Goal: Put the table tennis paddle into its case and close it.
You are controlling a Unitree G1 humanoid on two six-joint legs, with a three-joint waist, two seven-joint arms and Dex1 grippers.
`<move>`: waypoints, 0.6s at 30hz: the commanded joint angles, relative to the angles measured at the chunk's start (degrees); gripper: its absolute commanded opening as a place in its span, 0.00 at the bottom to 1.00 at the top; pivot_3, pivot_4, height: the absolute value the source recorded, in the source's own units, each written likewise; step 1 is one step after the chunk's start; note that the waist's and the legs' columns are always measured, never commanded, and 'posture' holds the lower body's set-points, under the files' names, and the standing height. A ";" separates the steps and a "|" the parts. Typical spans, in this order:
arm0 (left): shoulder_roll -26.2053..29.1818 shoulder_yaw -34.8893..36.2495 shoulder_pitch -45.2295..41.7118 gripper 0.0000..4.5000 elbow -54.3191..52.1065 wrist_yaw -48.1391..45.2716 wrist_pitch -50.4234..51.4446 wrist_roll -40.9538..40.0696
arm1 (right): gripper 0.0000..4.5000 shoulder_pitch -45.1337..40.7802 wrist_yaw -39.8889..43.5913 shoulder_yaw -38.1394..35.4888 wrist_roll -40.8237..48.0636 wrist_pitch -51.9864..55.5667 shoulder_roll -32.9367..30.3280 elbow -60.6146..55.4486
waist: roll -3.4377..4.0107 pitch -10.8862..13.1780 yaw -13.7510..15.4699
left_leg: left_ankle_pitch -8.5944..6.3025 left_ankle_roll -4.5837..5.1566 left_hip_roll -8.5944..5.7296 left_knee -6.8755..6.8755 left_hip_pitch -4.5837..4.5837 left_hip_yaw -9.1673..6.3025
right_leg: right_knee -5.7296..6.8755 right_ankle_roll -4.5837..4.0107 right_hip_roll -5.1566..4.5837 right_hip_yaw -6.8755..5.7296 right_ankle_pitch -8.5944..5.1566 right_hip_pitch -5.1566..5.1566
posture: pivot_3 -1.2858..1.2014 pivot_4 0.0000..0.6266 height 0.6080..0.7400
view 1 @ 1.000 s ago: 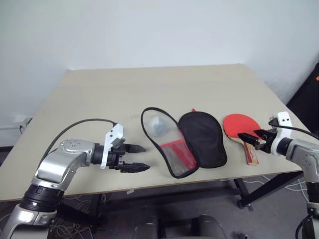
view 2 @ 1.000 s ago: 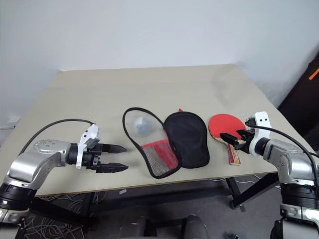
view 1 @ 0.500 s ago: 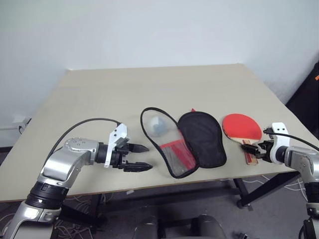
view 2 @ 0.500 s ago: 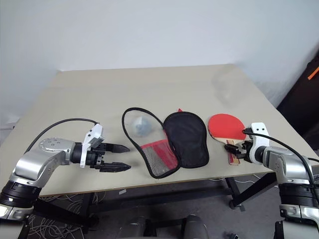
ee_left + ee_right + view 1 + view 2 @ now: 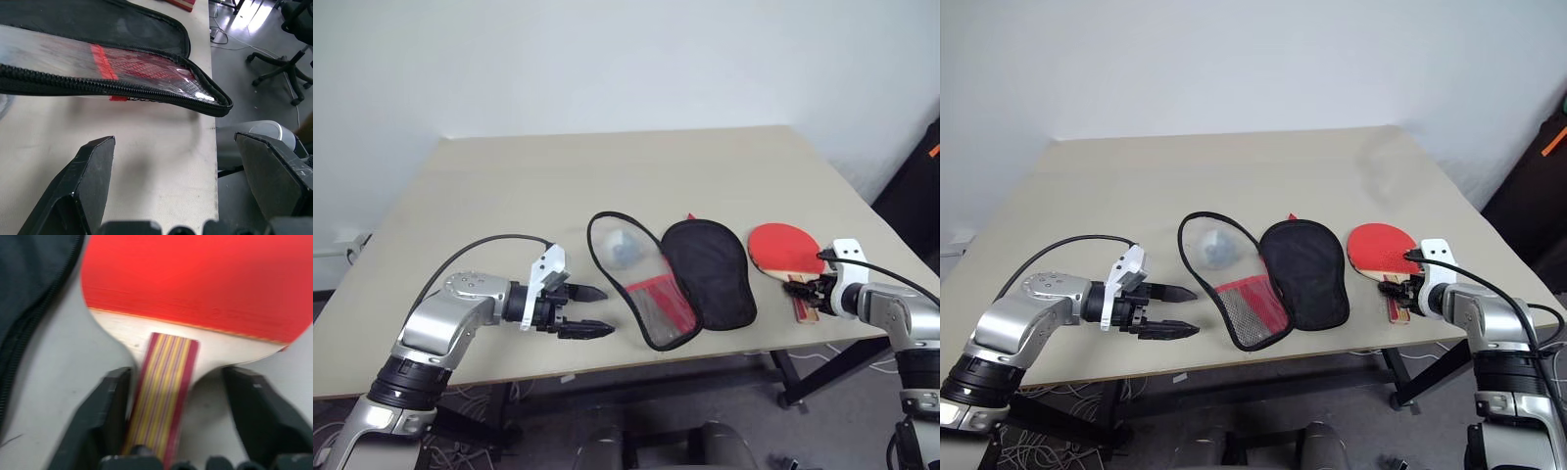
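The table tennis paddle (image 5: 788,247) lies flat, red face up, near the table's right edge, its striped handle (image 5: 164,382) pointing at the front edge. My right gripper (image 5: 803,288) is down at the handle, open, with one finger on each side of it. Its left finger looks to be touching the handle, and a gap remains at the other. The case (image 5: 710,269) lies unzipped and spread out left of the paddle, black side beside see-through side (image 5: 636,279). My left gripper (image 5: 605,311) hovers open, just left of the case, pointing at its zip edge (image 5: 122,88).
A whitish object (image 5: 625,250) shows inside the see-through half of the case. The beige table (image 5: 607,176) stretches bare behind everything. Its front edge runs close to both grippers. An office chair (image 5: 279,73) and cables are on the floor below.
My right gripper has dropped down onto the paddle's handle and its fingers have narrowed around it. The left gripper stays in place, still open.
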 commanded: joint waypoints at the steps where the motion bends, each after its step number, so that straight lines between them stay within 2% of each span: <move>1: 0.16 0.98 -1.45 0.93 -1.08 -0.33 -0.93 -0.07 | 0.38 -1.12 -0.04 0.43 -0.67 -1.03 0.08 0.40 | -0.05 -0.03 -0.01 | 0.00 0.00 0.00 0.01 0.00 0.00 | -0.01 0.00 0.00 0.00 0.00 0.01 | 0.52 0.00 0.88; 4: 0.17 0.85 -1.57 0.93 -1.01 -0.47 -1.60 0.23 | 0.28 -0.93 0.34 0.64 -1.04 -1.24 -0.23 0.22 | -0.14 -0.09 0.04 | 0.00 0.00 0.02 0.04 0.01 -0.01 | -0.01 -0.03 -0.04 0.00 0.02 0.03 | 0.52 0.00 0.88; 9: 0.59 1.00 -1.54 0.93 -0.35 -0.51 -2.36 0.66 | 0.28 -1.87 1.51 -3.61 2.69 -0.04 -0.65 -4.85 | -0.08 -0.06 0.02 | 0.00 0.00 0.05 0.04 -0.01 -0.01 | 0.01 -0.03 -0.06 0.01 0.02 -0.02 | 0.52 0.00 0.88; 18: 0.53 0.85 -1.28 0.93 -0.67 -0.07 -1.78 0.43 | 0.28 -7.83 -5.79 -5.44 1.95 2.85 0.12 -7.07 | -0.01 -0.06 0.07 | 0.00 0.00 0.03 0.01 -0.03 0.03 | 0.03 -0.03 -0.03 0.04 0.02 -0.09 | 0.52 0.00 0.88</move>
